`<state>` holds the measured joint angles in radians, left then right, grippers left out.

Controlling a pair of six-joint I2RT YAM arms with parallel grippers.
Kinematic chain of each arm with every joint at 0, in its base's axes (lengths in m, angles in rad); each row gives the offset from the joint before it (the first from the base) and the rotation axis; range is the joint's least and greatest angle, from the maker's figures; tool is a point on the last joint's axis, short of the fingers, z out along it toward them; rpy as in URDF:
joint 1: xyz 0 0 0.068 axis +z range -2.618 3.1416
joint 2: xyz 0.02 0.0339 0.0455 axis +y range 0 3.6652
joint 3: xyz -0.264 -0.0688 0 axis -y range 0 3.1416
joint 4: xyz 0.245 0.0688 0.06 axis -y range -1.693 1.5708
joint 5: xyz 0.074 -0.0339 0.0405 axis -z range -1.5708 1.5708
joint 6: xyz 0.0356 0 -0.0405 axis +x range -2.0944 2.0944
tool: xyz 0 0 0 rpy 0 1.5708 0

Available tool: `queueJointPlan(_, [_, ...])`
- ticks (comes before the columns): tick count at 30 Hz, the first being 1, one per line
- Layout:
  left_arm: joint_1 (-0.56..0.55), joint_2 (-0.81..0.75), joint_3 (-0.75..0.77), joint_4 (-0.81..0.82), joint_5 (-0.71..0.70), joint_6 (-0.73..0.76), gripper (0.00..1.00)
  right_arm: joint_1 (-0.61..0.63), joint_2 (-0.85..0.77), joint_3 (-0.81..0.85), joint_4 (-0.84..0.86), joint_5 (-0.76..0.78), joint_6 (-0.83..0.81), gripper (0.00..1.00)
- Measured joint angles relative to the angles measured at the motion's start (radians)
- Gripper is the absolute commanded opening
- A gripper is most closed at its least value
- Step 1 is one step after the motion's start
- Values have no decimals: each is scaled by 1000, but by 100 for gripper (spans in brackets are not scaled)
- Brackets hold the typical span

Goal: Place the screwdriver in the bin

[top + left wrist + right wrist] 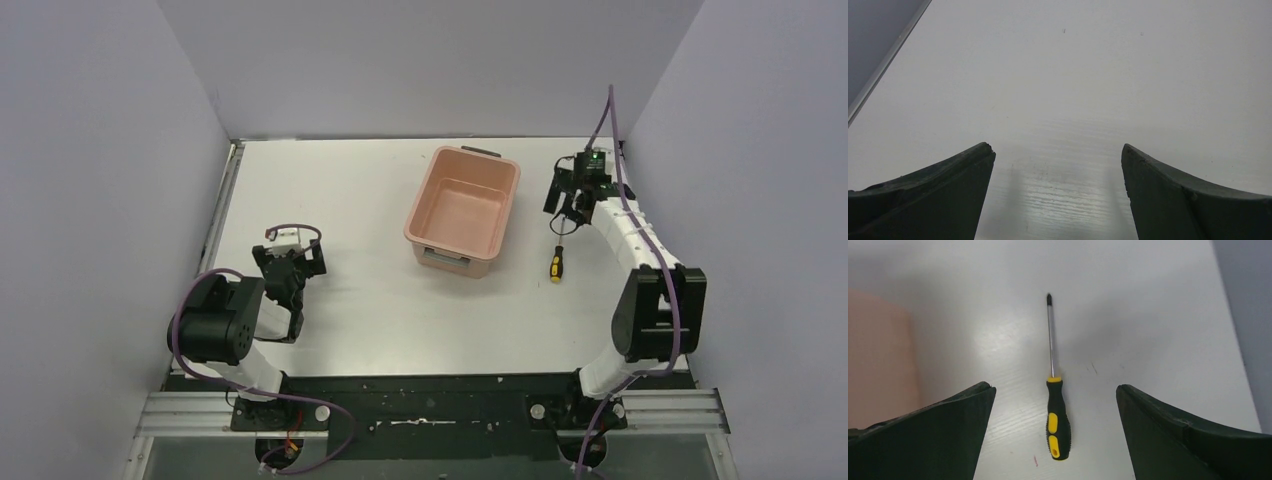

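Note:
The screwdriver lies flat on the white table, just right of the salmon-pink bin, which stands empty. In the right wrist view the screwdriver shows its yellow-and-black handle low in the frame and its thin shaft pointing away. My right gripper hovers over it, open, with its dark fingers well apart on either side of the handle and not touching it. My right gripper holds nothing. My left gripper is open and empty, low over bare table at the left.
The bin's pink wall shows at the left edge of the right wrist view, close to the screwdriver. Grey walls enclose the table on three sides. A metal rail runs along the table's left edge.

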<state>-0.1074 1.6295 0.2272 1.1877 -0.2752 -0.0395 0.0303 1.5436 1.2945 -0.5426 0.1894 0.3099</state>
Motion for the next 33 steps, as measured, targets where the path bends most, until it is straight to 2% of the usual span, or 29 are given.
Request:
queueJointPlan(6, [0, 0, 0, 0, 0, 0, 97, -31, 184, -132, -11, -86, -4, 82])
queueJointPlan(8, [0, 0, 0, 0, 0, 0, 97, -31, 212, -181, -4, -117, -5, 72])
queueJointPlan(10, [0, 0, 0, 0, 0, 0, 97, -31, 225, -205, 15, -153, -6, 56])
queueJointPlan(14, [0, 0, 0, 0, 0, 0, 97, -27, 239, -206, 72, -172, -29, 5])
queueJointPlan(15, [0, 0, 0, 0, 0, 0, 97, -26, 242, -203, 78, -171, -34, 0])
queueJointPlan(21, [0, 0, 0, 0, 0, 0, 97, -23, 265, -116, -39, -137, -69, 0])
queueJointPlan(28, [0, 0, 0, 0, 0, 0, 97, -23, 239, 240, -290, -126, -71, 0])
queueJointPlan(33, [0, 0, 0, 0, 0, 0, 97, -6, 150, 388, -345, -156, -2, 0])
